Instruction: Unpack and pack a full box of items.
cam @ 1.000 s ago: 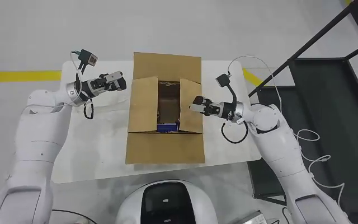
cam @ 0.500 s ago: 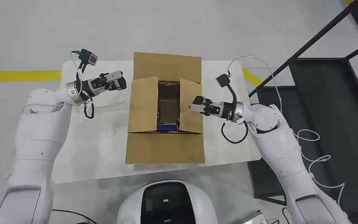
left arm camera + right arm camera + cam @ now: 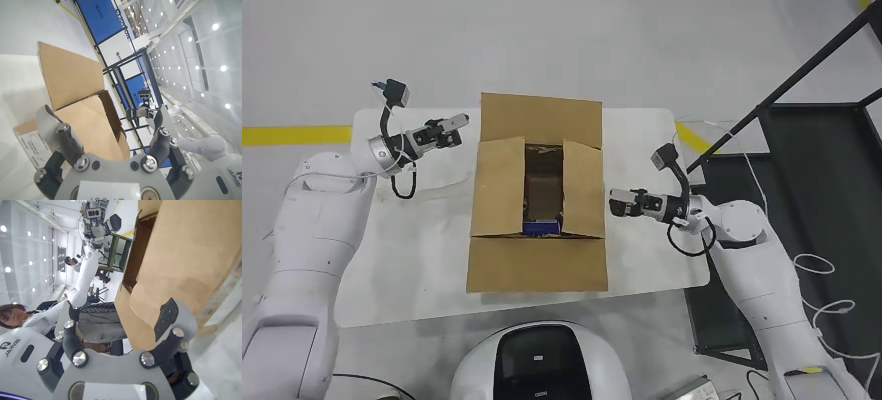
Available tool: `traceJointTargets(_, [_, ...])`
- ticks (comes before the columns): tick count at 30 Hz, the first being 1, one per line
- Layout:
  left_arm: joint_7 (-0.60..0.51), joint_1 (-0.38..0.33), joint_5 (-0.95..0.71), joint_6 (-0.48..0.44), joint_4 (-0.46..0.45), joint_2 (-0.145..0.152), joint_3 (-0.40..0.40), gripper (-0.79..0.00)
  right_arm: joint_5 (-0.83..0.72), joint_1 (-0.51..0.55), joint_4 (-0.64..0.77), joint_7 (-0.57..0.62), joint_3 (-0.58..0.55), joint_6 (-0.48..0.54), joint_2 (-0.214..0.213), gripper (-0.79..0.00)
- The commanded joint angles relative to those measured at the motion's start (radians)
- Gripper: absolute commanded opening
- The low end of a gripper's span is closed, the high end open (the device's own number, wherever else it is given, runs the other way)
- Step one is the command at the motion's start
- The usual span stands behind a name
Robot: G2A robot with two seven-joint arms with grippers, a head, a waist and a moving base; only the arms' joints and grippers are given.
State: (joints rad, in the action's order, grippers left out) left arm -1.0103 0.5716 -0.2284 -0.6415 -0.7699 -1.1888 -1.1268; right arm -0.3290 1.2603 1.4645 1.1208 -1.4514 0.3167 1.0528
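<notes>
Left gripper (image 3: pixel 457 124) hangs near the cardboard box (image 3: pixel 537 268), right gripper (image 3: pixel 613 203) just beside its right flap. Both are spread wide, holding nothing. A blue item (image 3: pixel 540 228) sits inside.

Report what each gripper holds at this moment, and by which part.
Nothing is held. The left gripper and the right gripper are both open, one on each side of the opened cardboard box, clamping none of its flaps.

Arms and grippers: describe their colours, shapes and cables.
Left arm and right arm: glossy white, a black cable loop and stalked camera at each wrist. Left gripper and right gripper: grey plate, black links, silver screws, white fingers, black pads.
</notes>
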Motion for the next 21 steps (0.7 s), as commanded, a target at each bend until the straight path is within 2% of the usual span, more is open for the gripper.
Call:
traceJointTargets(1, [0.011,-0.040,0.008,-0.031,0.055,-0.015,0.030,0.000,-0.015,0.054,0.015,-0.001,-0.032,-0.030,-0.007,0.000])
traceJointTargets(7, [0.048,-0.139,0.029,-0.100,0.211,-0.057,0.099,0.000,0.019,0.170,0.050,-0.011,-0.043,-0.128,-0.017,0.000])
traceJointTargets(21, [0.048,-0.139,0.029,-0.100,0.211,-0.057,0.099,0.000,0.002,0.184,0.058,-0.020,-0.038,-0.138,-0.016,0.000])
